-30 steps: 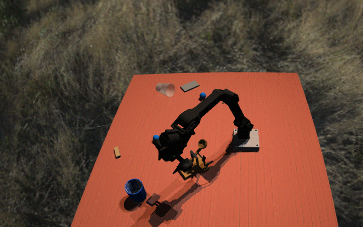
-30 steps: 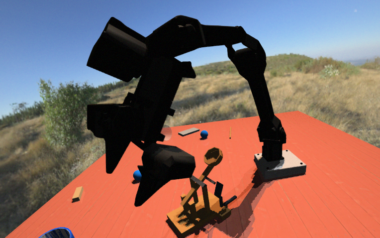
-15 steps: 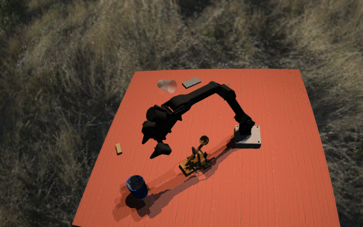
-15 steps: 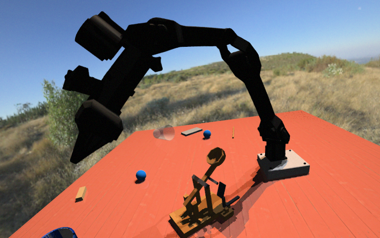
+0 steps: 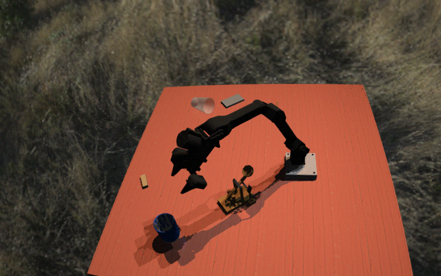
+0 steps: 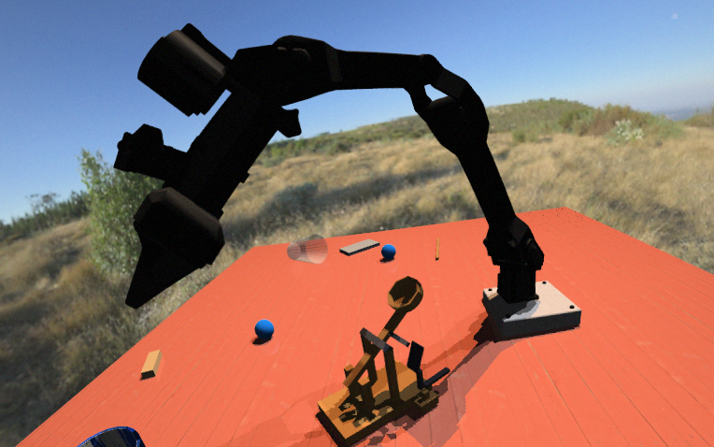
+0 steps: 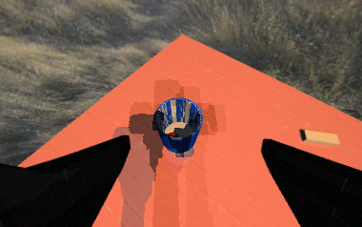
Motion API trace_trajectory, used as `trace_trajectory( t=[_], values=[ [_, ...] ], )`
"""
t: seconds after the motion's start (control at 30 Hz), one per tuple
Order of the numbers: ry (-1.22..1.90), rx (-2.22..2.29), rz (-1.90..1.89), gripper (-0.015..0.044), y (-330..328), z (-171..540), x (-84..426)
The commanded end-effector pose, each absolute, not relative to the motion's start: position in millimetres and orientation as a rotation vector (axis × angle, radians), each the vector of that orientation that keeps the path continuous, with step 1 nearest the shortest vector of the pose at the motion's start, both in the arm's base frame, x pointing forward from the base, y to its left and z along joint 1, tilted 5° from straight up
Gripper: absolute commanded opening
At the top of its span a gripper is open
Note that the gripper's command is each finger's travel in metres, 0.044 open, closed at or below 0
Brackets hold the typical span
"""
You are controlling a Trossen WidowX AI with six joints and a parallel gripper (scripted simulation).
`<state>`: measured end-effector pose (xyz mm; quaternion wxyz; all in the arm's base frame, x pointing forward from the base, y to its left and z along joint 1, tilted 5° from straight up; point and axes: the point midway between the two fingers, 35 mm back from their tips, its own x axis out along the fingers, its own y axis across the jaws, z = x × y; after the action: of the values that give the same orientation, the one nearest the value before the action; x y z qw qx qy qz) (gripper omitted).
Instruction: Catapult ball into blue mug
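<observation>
Claw spread wide, holding nothing, above tabletop

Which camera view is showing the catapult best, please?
The exterior view: there the catapult is large, its raised arm and cup unobstructed. The top view shows it whole but smaller, from above; the wrist view does not show it.

The wooden catapult stands arm-raised, the blue mug upright, blue balls apart.
</observation>
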<state>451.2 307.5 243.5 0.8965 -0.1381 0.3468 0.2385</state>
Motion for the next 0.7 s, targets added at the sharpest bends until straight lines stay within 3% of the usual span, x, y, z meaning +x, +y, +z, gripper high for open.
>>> trace_trajectory(
  t=[0.0,0.67],
  values=[
    [0.722,-0.281,0.496,0.044,308.5,241.7,451.8],
    [0.718,-0.286,0.494,0.044,307.6,243.5,451.4]
  ],
)
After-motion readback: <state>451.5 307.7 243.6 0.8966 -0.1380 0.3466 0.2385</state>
